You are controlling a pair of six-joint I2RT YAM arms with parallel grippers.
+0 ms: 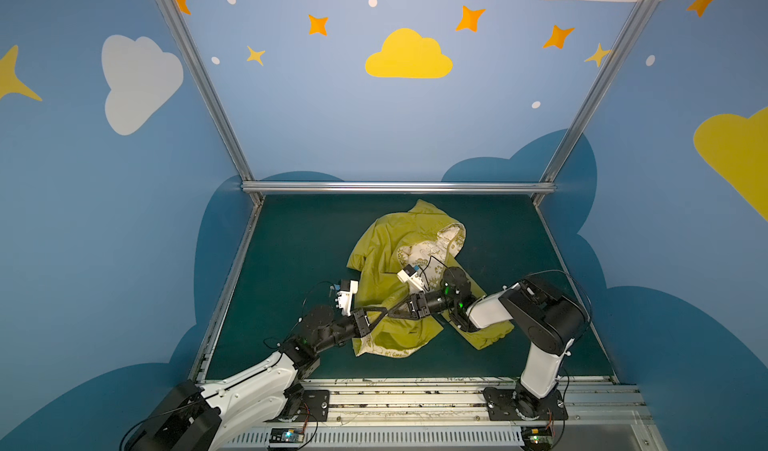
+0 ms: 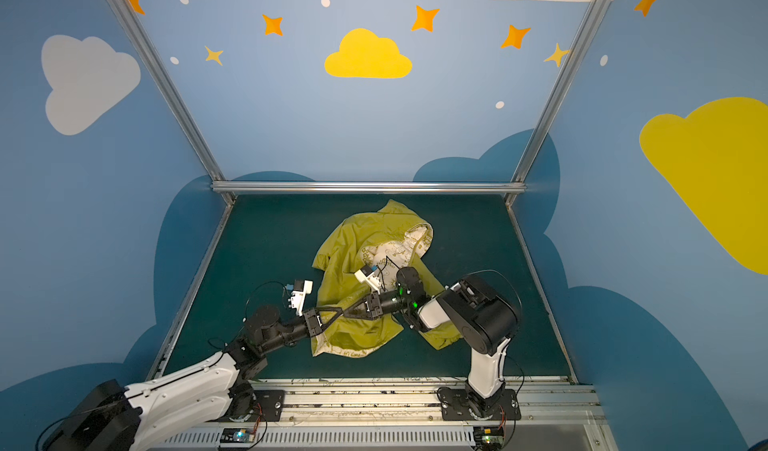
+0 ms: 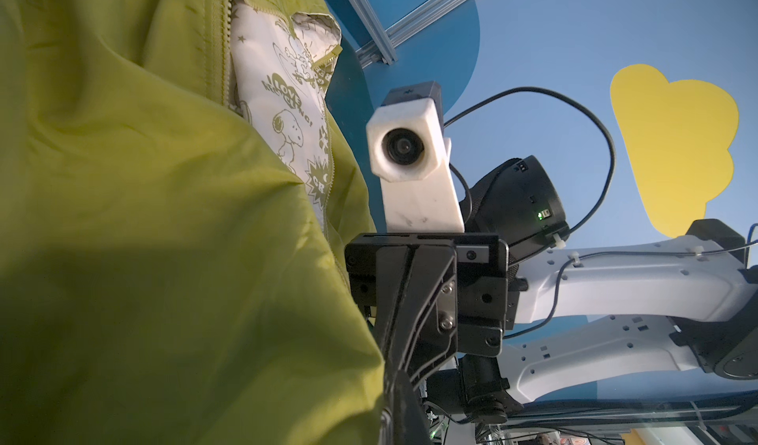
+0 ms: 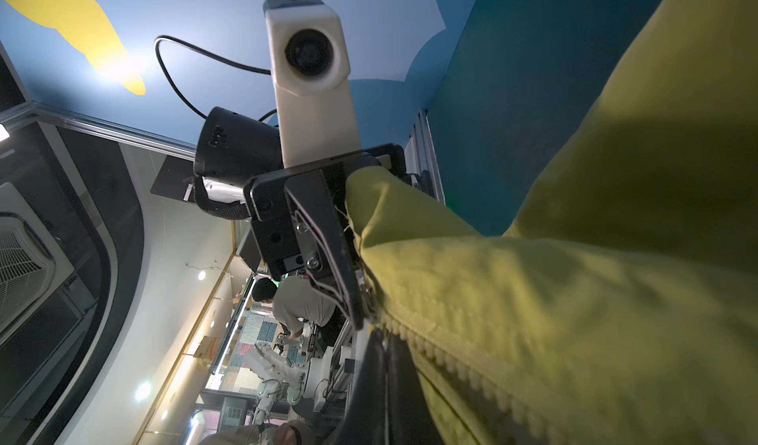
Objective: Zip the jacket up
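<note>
Mustard jacket (image 1: 382, 241), rumpled, on dark-green table (image 1: 291, 262)

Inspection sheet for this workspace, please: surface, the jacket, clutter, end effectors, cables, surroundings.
Surface: dark teal mat.
Job's things: jacket crumpled mid-mat; zipper open at the top, printed lining showing.
Clutter: nothing seen.
End effectors: left end effector and right end effector meet tip to tip at the jacket's lower front. Right is shut at the zipper edge. Left has fabric bunched against its visible finger, grip unclear.
Cables: black left camera cable and right camera cable loop free; no snag seen.
Surroundings: blue walls with clouds and stars; aluminium frame.
</note>
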